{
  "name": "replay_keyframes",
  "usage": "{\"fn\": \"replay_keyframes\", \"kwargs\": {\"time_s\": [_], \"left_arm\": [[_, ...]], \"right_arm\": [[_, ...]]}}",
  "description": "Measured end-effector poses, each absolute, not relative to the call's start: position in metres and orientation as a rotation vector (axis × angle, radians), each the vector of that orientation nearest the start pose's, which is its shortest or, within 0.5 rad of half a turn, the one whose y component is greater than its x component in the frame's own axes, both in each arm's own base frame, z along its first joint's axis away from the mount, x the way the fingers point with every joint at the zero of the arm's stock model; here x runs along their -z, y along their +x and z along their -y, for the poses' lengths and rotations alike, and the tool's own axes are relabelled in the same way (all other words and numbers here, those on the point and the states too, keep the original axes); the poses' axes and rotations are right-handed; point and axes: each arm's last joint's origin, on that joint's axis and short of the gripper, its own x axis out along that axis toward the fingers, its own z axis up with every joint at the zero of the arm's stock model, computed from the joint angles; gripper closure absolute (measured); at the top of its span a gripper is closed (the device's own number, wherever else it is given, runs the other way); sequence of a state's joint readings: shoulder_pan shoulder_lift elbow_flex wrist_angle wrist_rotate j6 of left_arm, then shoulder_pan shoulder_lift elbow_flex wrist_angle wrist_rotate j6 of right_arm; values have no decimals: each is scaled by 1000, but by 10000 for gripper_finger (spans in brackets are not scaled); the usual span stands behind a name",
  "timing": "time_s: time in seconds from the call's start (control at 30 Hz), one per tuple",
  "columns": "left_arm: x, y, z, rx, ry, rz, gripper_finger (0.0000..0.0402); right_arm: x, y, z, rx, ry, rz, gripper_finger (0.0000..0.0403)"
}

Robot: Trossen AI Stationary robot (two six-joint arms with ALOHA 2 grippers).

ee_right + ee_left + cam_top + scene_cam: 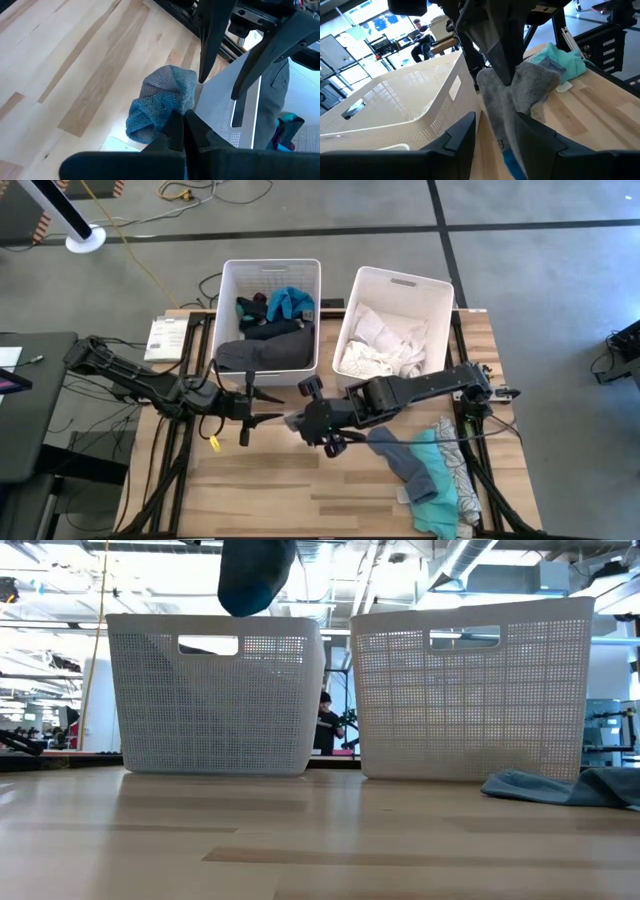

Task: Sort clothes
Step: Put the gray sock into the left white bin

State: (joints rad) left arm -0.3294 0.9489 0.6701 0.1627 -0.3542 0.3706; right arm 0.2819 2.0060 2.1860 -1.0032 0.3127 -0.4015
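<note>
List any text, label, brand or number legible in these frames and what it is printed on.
No text can be read in any view.
Printed sheet on the table's left edge beside the left bin: lines of print, too small to read.
Small tag by the teal garment: blurred, unreadable.
Both white bins, the clothes and the arms show no legible marking.

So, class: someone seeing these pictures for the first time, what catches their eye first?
Two white bins stand at the table's far edge: the left bin holds dark and blue clothes, the right bin white ones. In front of them, the right claw is shut on a grey-blue garment, with the left claw close by.
</note>
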Motion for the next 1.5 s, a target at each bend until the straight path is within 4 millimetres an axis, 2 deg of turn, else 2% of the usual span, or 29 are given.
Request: {"fn": "replay_keyframes", "kwargs": {"time_s": [0.47,0.67,0.77,1.03,1.13,1.23,1.4,1.5], "left_arm": [[-299,205,59,-11,401,-93,271],[-296,204,59,1,310,-125,271],[-294,205,57,-6,367,-141,271],[-300,207,49,-78,342,-94,271],[-299,208,47,-81,381,-112,273],[-298,208,46,-85,400,-115,295],[-301,208,46,-87,471,-96,387],[-303,208,46,-99,520,-83,397]], "right_arm": [[-377,416,-100,-68,-616,-779,400],[-381,421,-97,-63,-644,-727,400],[-383,422,-96,-60,-649,-709,400],[-387,426,-93,-44,-670,-660,400],[-389,428,-93,-41,-678,-635,400],[-389,428,-91,-37,-676,-639,400],[-388,429,-84,-17,-652,-648,400],[-388,430,-79,-2,-635,-651,400]]}}
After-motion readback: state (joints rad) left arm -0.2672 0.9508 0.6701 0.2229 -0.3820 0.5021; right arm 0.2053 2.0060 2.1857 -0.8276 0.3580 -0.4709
